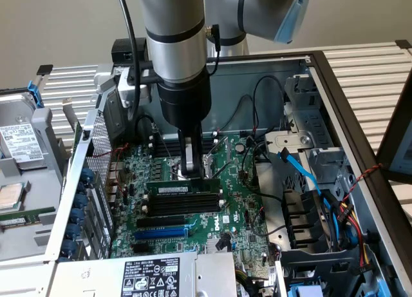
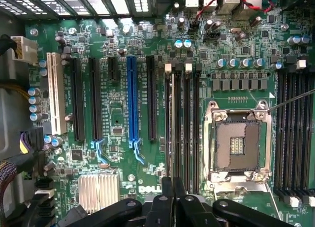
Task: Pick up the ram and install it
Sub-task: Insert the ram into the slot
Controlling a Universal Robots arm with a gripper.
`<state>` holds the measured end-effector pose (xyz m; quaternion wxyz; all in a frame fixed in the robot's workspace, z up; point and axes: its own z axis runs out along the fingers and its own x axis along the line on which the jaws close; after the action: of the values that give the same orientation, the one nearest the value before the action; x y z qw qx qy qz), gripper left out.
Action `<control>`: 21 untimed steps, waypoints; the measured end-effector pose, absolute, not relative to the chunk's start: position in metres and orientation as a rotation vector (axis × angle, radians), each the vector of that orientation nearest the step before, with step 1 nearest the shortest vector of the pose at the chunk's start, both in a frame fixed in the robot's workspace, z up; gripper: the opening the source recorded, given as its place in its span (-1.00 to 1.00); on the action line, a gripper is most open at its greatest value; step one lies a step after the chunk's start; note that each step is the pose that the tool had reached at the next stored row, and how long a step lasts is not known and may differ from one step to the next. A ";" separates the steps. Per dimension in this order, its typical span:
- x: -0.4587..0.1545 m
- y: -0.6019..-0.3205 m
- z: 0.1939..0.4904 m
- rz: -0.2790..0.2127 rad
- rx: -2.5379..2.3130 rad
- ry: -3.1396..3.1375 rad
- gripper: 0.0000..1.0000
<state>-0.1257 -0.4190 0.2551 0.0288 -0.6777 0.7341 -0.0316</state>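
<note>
I see the gripper (image 1: 191, 171) narrowed, fingers nearly together, holding the long green circuit-board ram stick (image 1: 183, 189) just above the long black slots (image 1: 183, 205).

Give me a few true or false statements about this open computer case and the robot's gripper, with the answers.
1. The ram is held on edge above the black slots, with the gripper at its middle. True.
2. The blue slot holds a card. False: it is empty.
3. A cooler covers the processor socket. False: the socket is bare.
4. A blue cable runs at the exterior view's right of the motherboard. True.
</note>
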 end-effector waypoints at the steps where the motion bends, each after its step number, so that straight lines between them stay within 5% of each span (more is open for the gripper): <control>1: -0.126 -0.419 0.253 -0.098 -2.087 2.269 -0.76; 21: -0.127 -0.419 0.238 -0.110 -2.094 2.251 -0.76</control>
<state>-0.1271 -0.4190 0.2383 0.0326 -0.6804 0.7312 -0.0358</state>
